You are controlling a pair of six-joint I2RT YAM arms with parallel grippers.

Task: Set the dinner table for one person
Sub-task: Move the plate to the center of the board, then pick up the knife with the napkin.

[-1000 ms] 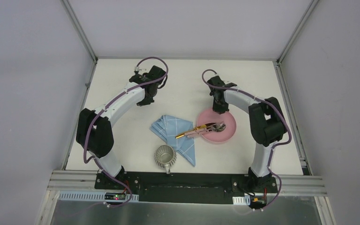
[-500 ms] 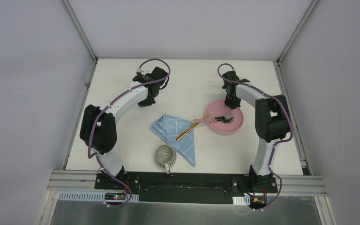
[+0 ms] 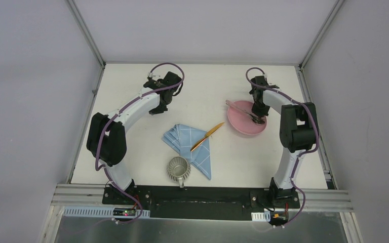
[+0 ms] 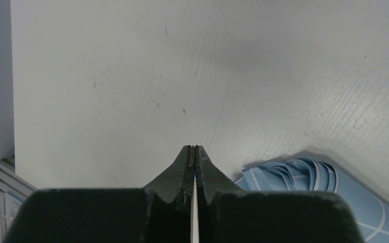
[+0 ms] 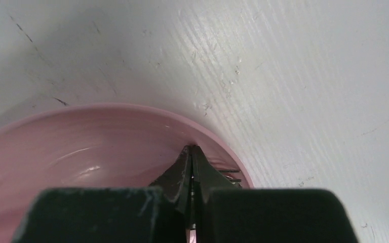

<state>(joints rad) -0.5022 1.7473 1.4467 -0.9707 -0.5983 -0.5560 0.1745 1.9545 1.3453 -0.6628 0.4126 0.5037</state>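
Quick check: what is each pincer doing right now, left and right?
Left pincer: closed, holding nothing.
Right pincer: closed, nothing visibly held, tips down inside the pink plate near its rim.

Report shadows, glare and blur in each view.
Top external: even light, no strong shadows. Left wrist: a soft shadow darkens the table ahead; the left gripper has a blurred housing. Right wrist: pale glare streaks on the pink plate; table scratches sharp.

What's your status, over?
Left gripper shut over table. Right gripper shut, tips inside plate. Knife half on napkin. Nothing blocking.
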